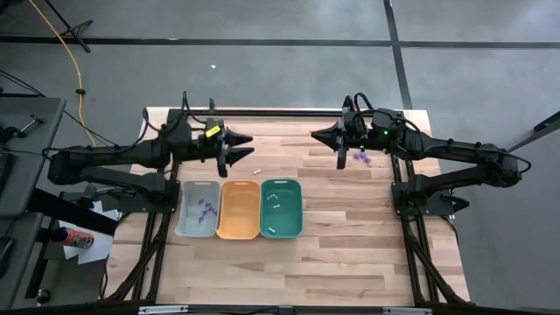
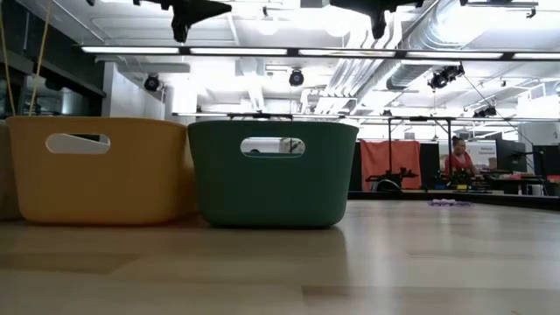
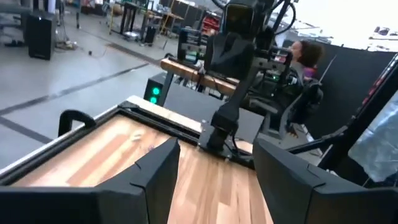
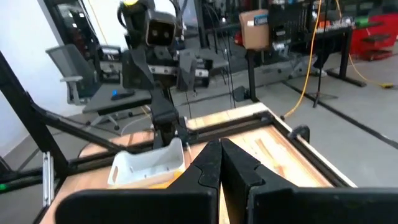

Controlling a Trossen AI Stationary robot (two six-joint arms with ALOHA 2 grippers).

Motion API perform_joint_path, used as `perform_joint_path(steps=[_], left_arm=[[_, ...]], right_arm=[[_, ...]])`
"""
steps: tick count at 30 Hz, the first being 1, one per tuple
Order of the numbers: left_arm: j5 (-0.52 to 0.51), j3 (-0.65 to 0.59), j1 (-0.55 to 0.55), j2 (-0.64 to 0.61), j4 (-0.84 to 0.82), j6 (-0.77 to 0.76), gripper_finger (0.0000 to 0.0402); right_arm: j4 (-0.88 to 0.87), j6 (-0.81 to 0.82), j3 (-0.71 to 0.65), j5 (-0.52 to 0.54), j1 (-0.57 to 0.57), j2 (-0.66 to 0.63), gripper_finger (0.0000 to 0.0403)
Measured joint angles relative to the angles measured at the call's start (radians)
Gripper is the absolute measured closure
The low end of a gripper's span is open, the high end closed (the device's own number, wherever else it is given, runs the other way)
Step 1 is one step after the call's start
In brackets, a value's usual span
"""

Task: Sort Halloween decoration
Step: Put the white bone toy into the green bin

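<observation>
Both arms are up off the table, over its far half and pointing toward each other. Left gripper [image 1: 248, 150] hovers above the far-left area, beyond the orange tray [image 1: 187, 194]; in the left wrist view its fingers [image 3: 158, 171] stand wide apart with nothing between them. Right gripper [image 1: 320, 136] hovers over the far-right area; in the right wrist view its two fingers [image 4: 208, 163] are pressed together, tips touching, and nothing shows between them. Three trays sit side by side at mid-table: grey on the left, orange tray [image 1: 239, 227] in the middle, teal tray [image 1: 282, 232] on the right, walls touching or nearly so. Sorted pieces: several purple pieces [image 1: 206, 210] lie in the grey tray, white stick pieces [image 1: 272, 203] lie in the teal tray, and the orange tray shows no pieces. Unsorted pieces: a small purple cluster [image 1: 362, 158] lies on the wooden table [image 1: 350, 245] just below the right arm's wrist, well apart from the trays, and one white stick [image 1: 258, 171] lies on the table just beyond the orange tray, near the left gripper. The low view shows the orange and teal trays up close, the purple cluster [image 2: 451, 202] far across the table, and a person [image 2: 458, 160] in the room behind.
</observation>
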Motion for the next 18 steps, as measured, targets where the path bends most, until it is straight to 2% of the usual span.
perform_joint_path(steps=[4,9,14,18], left_arm=[[-0.006,-0.001,-0.001,0.006,0.031,0.036,0.0208],[-0.006,-0.002,-0.001,0.006,0.028,0.172,0.0208],[-0.006,-0.002,-0.002,0.006,0.028,0.235,0.0212],[-0.006,-0.002,-0.005,0.006,0.027,0.265,0.0260]], right_arm=[[0.025,0.000,0.000,0.000,0.000,0.006,0.0403],[0.024,0.011,0.000,0.000,0.000,0.014,0.0403],[0.025,0.045,0.000,-0.005,0.000,0.020,0.0403],[0.027,0.046,0.000,-0.005,0.000,0.019,0.0403]])
